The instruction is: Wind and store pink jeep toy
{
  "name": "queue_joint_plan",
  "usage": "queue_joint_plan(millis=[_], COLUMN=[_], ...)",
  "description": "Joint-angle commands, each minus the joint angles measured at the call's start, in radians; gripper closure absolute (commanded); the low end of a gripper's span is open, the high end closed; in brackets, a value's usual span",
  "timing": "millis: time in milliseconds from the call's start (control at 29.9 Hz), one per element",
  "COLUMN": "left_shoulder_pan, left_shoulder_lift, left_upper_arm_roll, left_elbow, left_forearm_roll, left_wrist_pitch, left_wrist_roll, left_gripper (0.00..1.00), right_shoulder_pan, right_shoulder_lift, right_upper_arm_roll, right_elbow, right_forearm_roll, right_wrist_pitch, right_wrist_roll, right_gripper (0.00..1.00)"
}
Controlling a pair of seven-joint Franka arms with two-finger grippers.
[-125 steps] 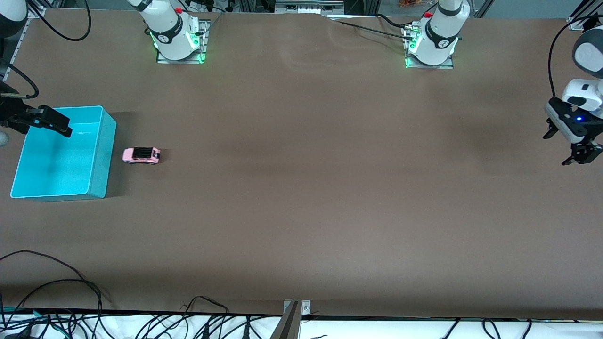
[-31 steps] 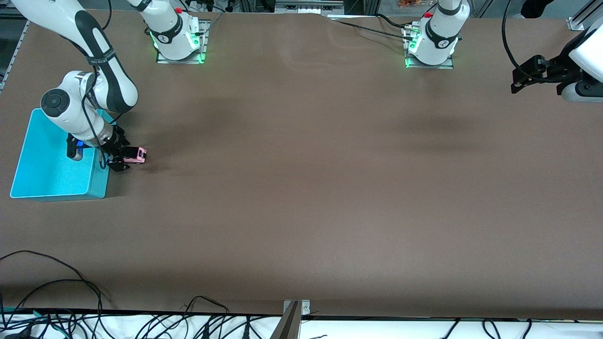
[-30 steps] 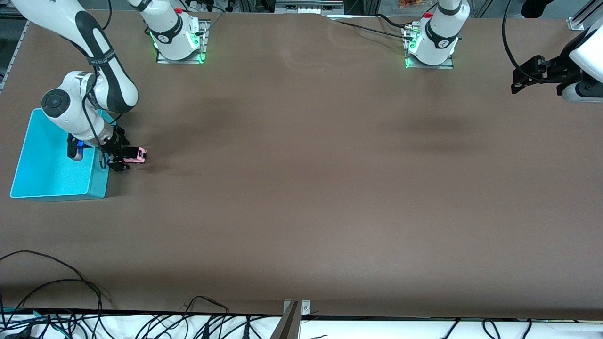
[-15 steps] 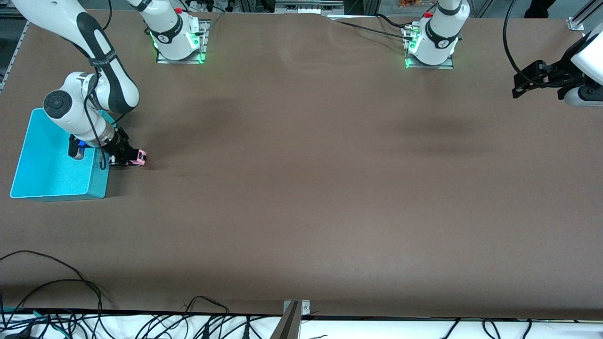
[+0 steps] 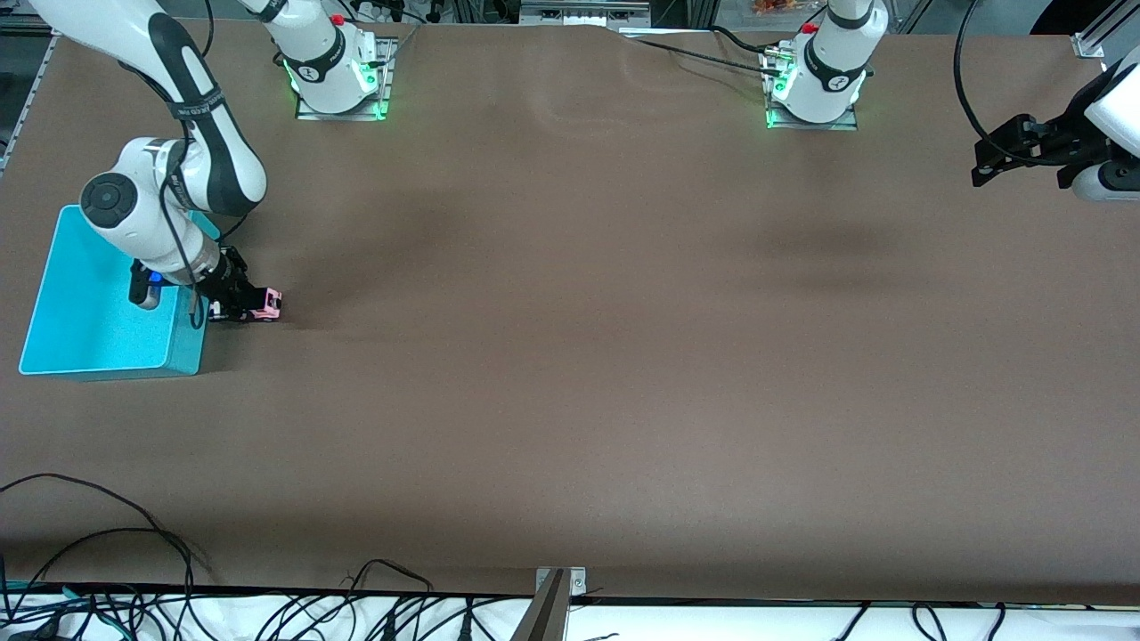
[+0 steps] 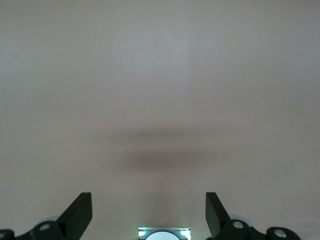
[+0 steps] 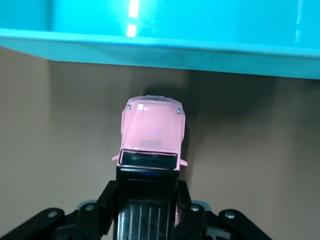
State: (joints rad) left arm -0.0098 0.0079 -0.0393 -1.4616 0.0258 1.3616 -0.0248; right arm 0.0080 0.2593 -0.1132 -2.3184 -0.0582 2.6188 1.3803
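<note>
The pink jeep toy (image 5: pixel 266 305) sits low at the brown table, just beside the teal bin (image 5: pixel 98 329), on the bin's side toward the left arm's end. My right gripper (image 5: pixel 239 303) is shut on its black-roofed rear half. In the right wrist view the jeep's pink hood (image 7: pixel 153 127) points at the bin's outer wall (image 7: pixel 210 52), and my right gripper (image 7: pixel 147 202) clamps the roof between dark fingers (image 7: pixel 106 200). My left gripper (image 5: pixel 980 163) waits open and empty over the table's left-arm end, also shown in the left wrist view (image 6: pixel 148 215).
The two arm bases (image 5: pixel 338 80) (image 5: pixel 815 89) stand along the table edge farthest from the front camera. Loose black cables (image 5: pixel 134 552) lie at the table edge nearest that camera. The left arm's base also shows in the left wrist view (image 6: pixel 164 233).
My right gripper's fingers stood apart around the jeep a second ago and have shut on it. The jeep has shifted slightly away from the bin. The left arm rose and moved sideways.
</note>
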Motion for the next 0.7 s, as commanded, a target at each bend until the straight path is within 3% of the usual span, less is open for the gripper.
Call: queue_joint_plan(millis=[0,268,670], left_shoulder_pan=[0.007,0.005,0.007], left_shoulder_lift=[-0.016,-0.016,-0.016], left_upper_arm_roll=[-0.002,-0.002,-0.002], left_elbow=[-0.013,-0.013,-0.016], left_forearm_roll=[-0.004,-0.004,-0.004], left_wrist_pitch=[0.01,0.008,-0.001], left_wrist_roll=[0.002,-0.004,-0.004], left_gripper=[0.0,0.0,0.0], right_shoulder_pan=[0.012,0.003,-0.08], right_shoulder_lift=[-0.025,0.001,0.011], right_upper_arm_roll=[0.0,-0.01,-0.109], right_elbow=[0.147,0.378,0.493], right_forearm_roll=[-0.002,-0.015,-0.017], right_wrist_pitch=[-0.213,-0.471,-0.588], right_wrist_roll=[0.016,-0.009,-0.302], right_gripper=[0.77,0.77,0.77])
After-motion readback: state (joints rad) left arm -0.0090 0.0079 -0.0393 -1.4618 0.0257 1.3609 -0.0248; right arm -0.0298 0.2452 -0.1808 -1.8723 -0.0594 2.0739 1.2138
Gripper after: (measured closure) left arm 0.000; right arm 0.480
